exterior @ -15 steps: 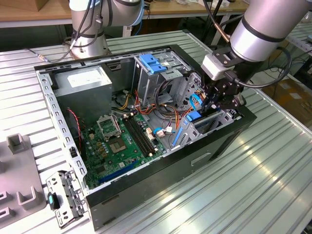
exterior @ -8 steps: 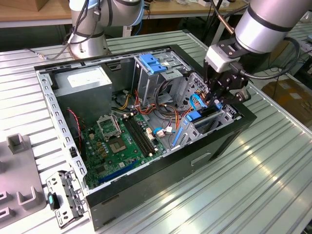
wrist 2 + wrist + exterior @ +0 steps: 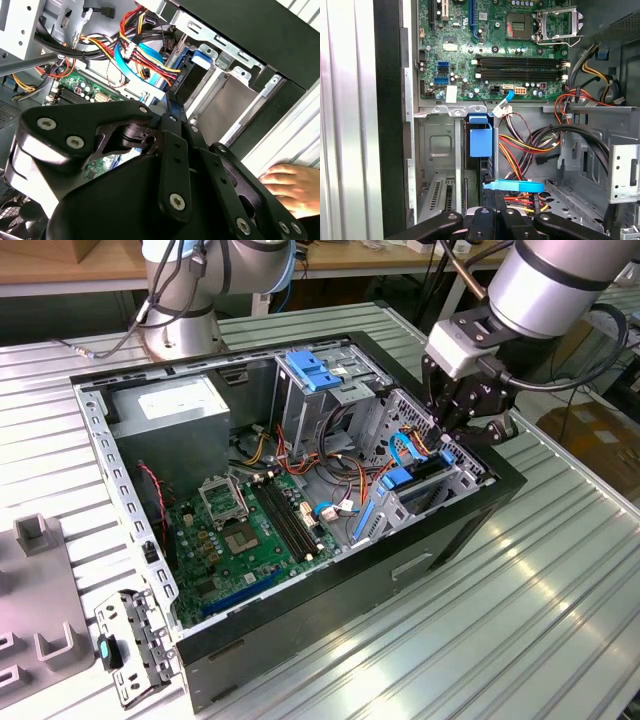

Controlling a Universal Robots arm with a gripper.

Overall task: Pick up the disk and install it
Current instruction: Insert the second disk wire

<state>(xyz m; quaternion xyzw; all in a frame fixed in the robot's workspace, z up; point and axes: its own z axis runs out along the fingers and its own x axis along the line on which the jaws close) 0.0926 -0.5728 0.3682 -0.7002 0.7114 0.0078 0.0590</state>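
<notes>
with no print legible, gripper point(image 3: 452, 436) sits at disk point(image 3: 418, 480).

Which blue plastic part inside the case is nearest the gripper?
The blue side rail of the disk, in the lower cage right beside the gripper. The light-blue bracket sits farther away, atop the upper drive cage.

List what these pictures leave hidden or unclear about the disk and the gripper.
- Disk: in the second wrist view, only its end shows, the rest inside the metal cage.
- Gripper: in the exterior view, its fingertips are lost against the dark case.
- Hand: cut off by the second wrist view's edge.
</notes>
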